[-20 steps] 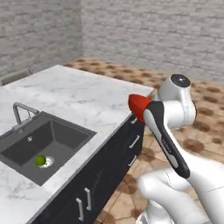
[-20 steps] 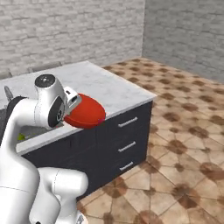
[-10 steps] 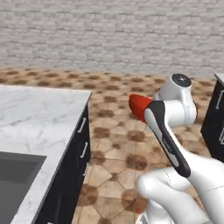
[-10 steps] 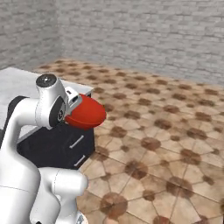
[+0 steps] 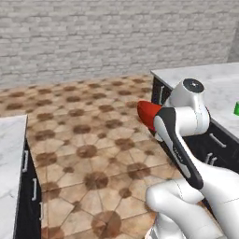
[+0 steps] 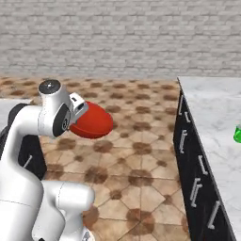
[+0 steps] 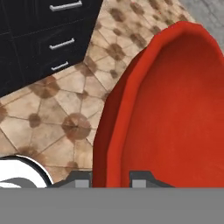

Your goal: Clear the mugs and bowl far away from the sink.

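In the left base view, a marble counter edge [image 5: 10, 154] with dark drawers occupies the lower left. Tiled floor [image 5: 88, 140] spans the middle, bounded by a grey brick wall [image 5: 112, 37] behind. The red bowl [image 5: 148, 114] protrudes from behind the arm's wrist, raised above the floor. To the right stands a second marble counter [image 5: 210, 81] with dark drawer fronts; a green mug [image 5: 236, 109] sits on it at the frame edge.

In the right base view, the bowl [image 6: 92, 121] is carried at the wrist, tilted, above the floor. The green mug [image 6: 237, 134] rests on the right counter [image 6: 212, 108].

In the hand view, the gripper [image 7: 111, 180] is closed on the bowl [image 7: 175, 109]: one finger [image 7: 78, 180] lies outside the rim, the other inside. Dark drawers [image 7: 48, 30] show at upper left.
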